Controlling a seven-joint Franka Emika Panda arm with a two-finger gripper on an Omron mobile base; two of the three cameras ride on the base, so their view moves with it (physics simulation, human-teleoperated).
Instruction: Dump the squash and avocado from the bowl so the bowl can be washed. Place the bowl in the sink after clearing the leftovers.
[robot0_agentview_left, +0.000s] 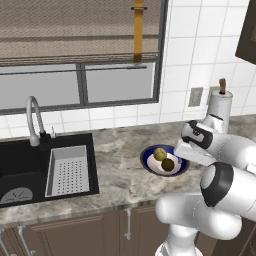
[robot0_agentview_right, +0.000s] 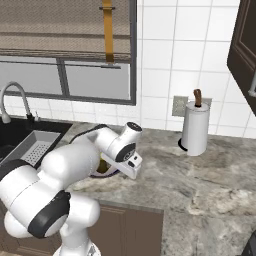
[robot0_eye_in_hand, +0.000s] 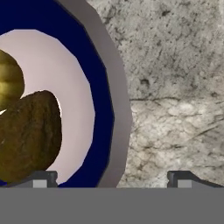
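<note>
On the counter (robot0_agentview_left: 120, 165) right of the sink (robot0_agentview_left: 20, 165) sits the bowl (robot0_agentview_left: 150, 161), its right rim hidden by the arm; squash (robot0_agentview_left: 159, 153) and avocado (robot0_agentview_left: 168, 164) lie touching inside. Right base view: arm covers most of the bowl. Paper-towel roll (robot0_agentview_right: 195, 127) stands behind. Hand (robot0_eye_in_hand: 111, 177) open, straddling the rim.
</note>
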